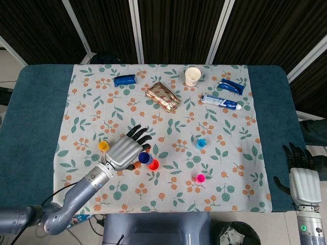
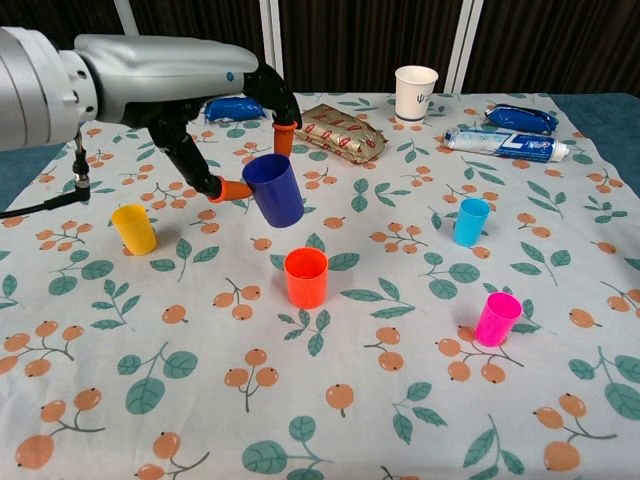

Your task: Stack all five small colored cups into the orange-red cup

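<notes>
1. Your left hand [image 2: 215, 110] grips the dark blue cup [image 2: 273, 189], pinched between an orange-tipped thumb and a finger, tilted and held clear of the bench [image 1: 41, 102]. In the head view the hand [image 1: 125, 149] leaves most of that cup [image 1: 144, 158] uncovered; its round top and part of its side show.
2. The orange-red cup [image 2: 306, 277] stands upright just below and slightly right of the held cup (in the head view [image 1: 153, 164] the two rims look nearly touching, though the chest view shows a gap in height).
3. The yellow cup [image 2: 133, 229] stands upright to the left of your hand, well apart from the orange-red one.
4. The light blue cup [image 2: 470, 221] and the pink cup [image 2: 497, 319] stand far to the right of your hand, apart from each other.
5. A sixth small cup cannot be made out in either view.
6. Your right hand [image 1: 302, 176] lies off the cloth at the bench's right edge, fingers spread and holding nothing; the chest view does not show it, and the arm is cut off by the frame.
7. Beyond your left hand lie a gold packet [image 2: 338, 131], a blue pouch [image 2: 235, 108], a paper cup [image 2: 416, 93], a toothpaste tube [image 2: 508, 144] and another blue pouch [image 2: 520, 118].
</notes>
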